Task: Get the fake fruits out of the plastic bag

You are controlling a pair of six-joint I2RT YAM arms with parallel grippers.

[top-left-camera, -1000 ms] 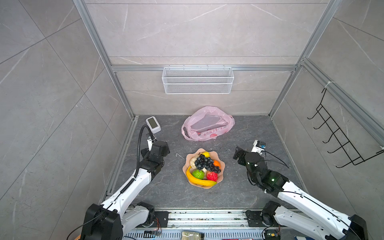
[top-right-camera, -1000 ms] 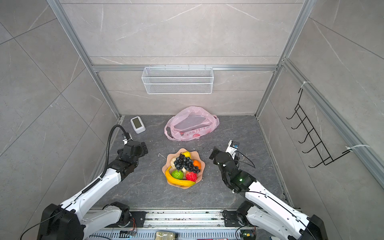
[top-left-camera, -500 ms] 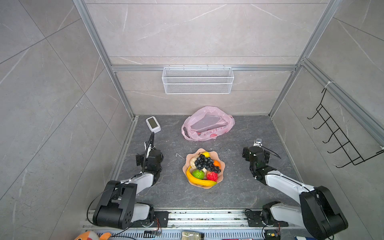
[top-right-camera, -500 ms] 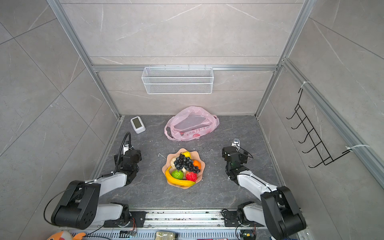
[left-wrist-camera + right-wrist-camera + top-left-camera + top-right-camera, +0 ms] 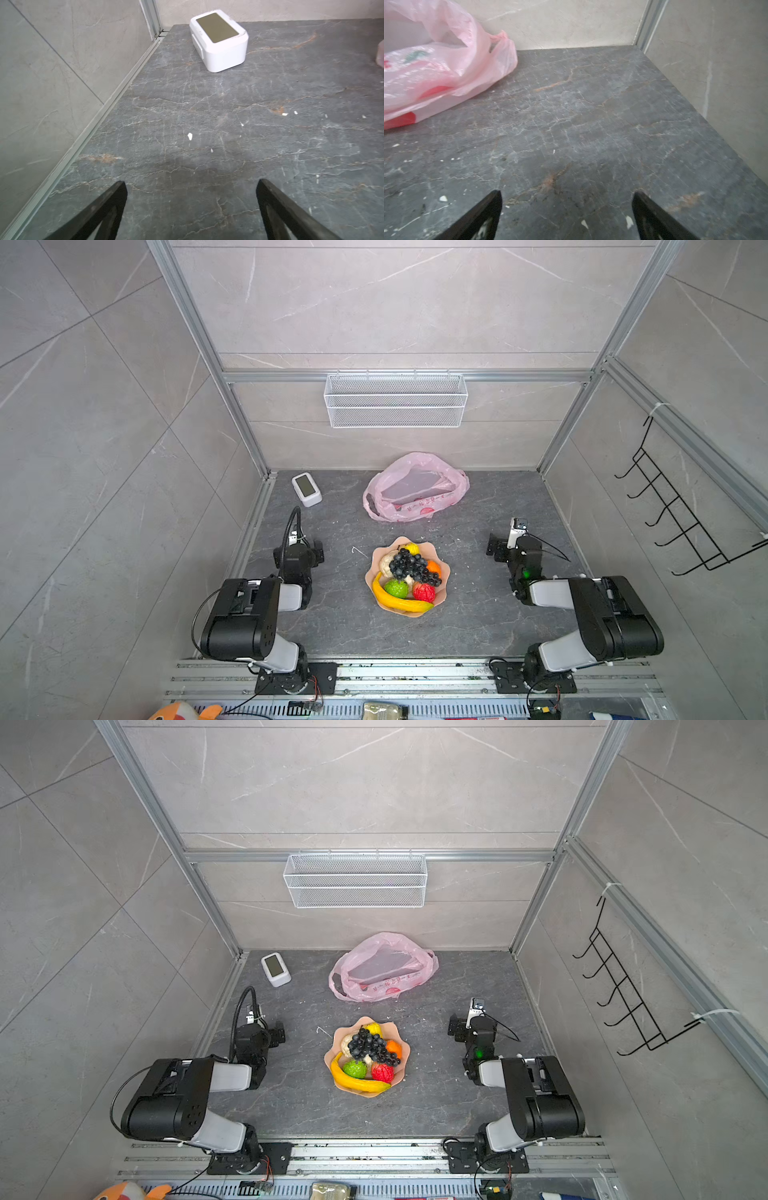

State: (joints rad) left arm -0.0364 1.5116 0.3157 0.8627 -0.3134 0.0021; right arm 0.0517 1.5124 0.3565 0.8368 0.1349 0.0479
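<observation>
R. wrist view cuts off plastic bag [image 5: 436, 68]; its print [image 5: 419, 502] illegible.

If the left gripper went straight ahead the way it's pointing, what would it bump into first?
Probably the white box with the dark screen. The open, empty left gripper points across bare tabletop towards it, with nothing between. It could just miss to one side; that's hard to judge.

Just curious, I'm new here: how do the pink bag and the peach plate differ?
The plastic bag lies slumped near the back wall, no fruit showing in it; the plate is piled with the fake fruits. The bag is crinkly and translucent; the plate is scalloped and opaque. Both are pinkish and rest on the dark table.
</observation>
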